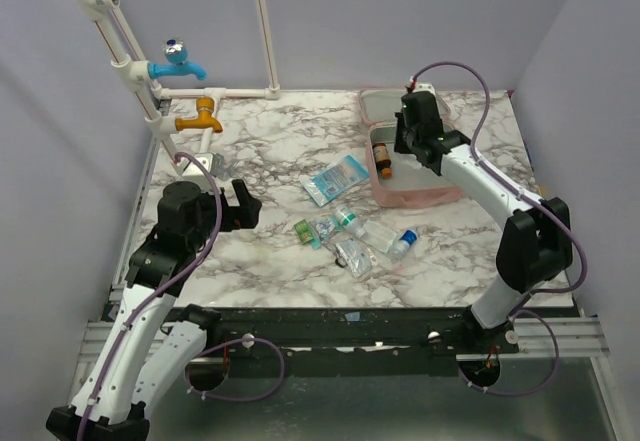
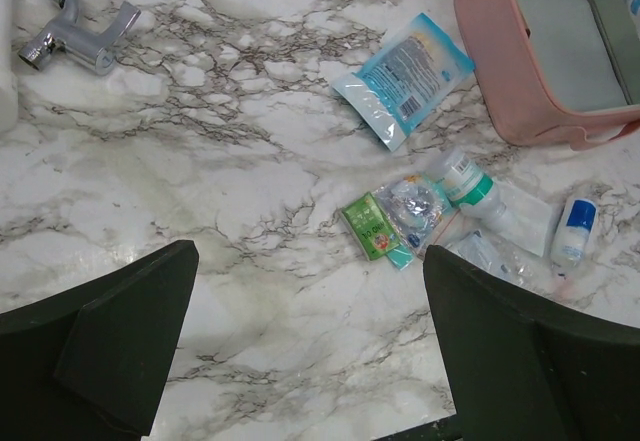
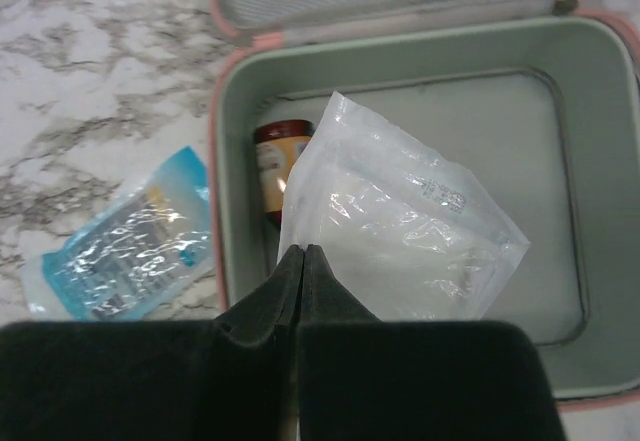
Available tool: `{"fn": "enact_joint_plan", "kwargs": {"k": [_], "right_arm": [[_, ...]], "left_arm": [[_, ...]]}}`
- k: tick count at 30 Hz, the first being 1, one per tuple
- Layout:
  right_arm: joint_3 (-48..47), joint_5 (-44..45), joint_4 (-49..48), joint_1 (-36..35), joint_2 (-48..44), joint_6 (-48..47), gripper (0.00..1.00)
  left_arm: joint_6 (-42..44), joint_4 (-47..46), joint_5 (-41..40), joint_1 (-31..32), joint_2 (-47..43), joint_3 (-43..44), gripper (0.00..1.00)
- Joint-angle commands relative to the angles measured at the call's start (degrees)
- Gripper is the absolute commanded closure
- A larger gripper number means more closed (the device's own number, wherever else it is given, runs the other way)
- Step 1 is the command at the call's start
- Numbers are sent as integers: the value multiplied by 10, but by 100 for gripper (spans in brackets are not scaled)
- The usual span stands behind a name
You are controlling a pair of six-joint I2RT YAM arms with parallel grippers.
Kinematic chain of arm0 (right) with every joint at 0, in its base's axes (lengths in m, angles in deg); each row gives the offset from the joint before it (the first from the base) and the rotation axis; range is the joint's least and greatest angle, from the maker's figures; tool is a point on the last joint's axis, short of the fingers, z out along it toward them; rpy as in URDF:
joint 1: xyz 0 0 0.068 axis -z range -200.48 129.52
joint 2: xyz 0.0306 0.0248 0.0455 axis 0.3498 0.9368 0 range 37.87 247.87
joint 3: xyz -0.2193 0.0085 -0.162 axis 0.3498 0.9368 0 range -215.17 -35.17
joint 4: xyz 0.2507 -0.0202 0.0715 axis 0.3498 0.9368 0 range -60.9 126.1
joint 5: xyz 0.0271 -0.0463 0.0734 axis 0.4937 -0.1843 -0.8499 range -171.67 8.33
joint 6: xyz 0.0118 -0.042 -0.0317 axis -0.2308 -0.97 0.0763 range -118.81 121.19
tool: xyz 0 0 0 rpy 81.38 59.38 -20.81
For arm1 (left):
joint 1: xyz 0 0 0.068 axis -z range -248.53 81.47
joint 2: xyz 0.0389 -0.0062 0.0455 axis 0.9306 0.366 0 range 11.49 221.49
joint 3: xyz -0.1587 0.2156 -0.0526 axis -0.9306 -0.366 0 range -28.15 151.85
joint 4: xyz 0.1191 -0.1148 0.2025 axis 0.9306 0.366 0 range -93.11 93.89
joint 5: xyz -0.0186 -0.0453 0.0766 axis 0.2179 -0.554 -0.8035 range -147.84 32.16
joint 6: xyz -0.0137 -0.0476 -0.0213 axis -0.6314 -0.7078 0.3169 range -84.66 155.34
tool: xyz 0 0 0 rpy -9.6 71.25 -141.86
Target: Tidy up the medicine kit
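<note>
Right hand [image 3: 302, 253] tight on clear packet [image 3: 400, 221] above open medicine kit [image 3: 500, 121]; brown bottle [image 3: 272, 166] inside

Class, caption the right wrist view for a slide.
Right gripper holds a clear packet over the open kit, a brown bottle inside.

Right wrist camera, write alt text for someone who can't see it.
The right gripper, shut on a clear packet, holds it over the open pink medicine kit. A brown bottle lies inside; a blue packet lies outside on the table.
</note>
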Motion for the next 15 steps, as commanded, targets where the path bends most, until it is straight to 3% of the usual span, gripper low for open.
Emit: {"fn": "enact_joint_plan", "kwargs": {"k": [1, 8, 15], "right_arm": [[38, -4, -15, 36, 0, 43, 99], [39, -20, -47, 71, 51, 124, 99], [21, 22, -76, 86, 108, 217, 99]], "left_arm": [[2, 7, 15, -3, 4, 14, 2], [1, 5, 16, -3, 8, 14, 2], [-2, 4, 12, -3, 6, 13, 1]]}}
